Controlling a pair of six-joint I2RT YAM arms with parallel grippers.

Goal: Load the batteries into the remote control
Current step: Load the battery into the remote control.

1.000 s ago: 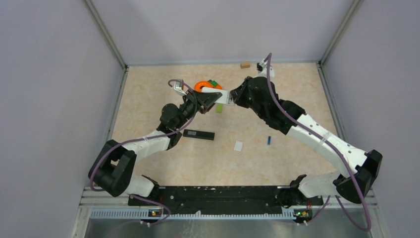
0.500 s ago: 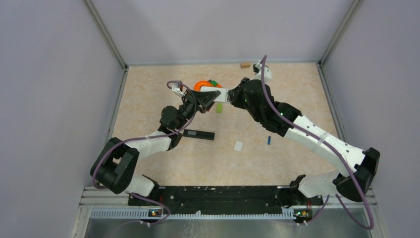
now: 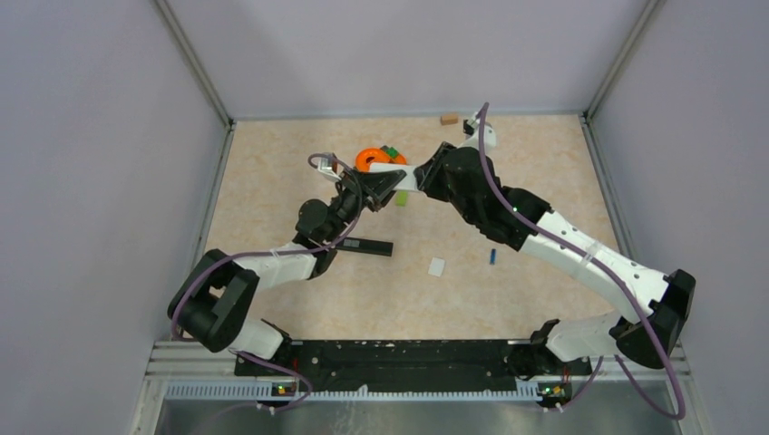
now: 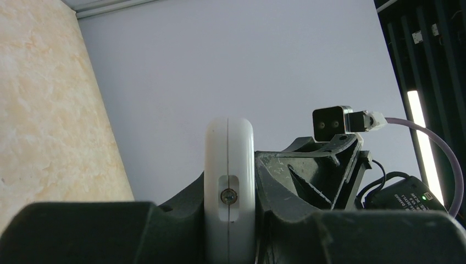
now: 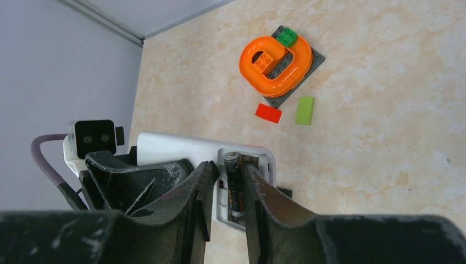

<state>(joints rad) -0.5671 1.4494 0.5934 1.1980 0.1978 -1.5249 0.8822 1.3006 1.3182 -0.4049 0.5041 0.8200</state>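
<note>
Clamped in left gripper: white plastic remote control, raised over beige marbled table; seated in its open compartment: dark cylindrical battery; straddled by right gripper, jaws slightly parted, nothing held; lying on table well apart: small blue battery.

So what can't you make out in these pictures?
Top view: the slot in the remote, hidden under the right gripper.
Right wrist view: lower end of the battery, behind that gripper's fingers; gripped or loose, unclear.
Top view: blue battery, too small for detail.
</note>
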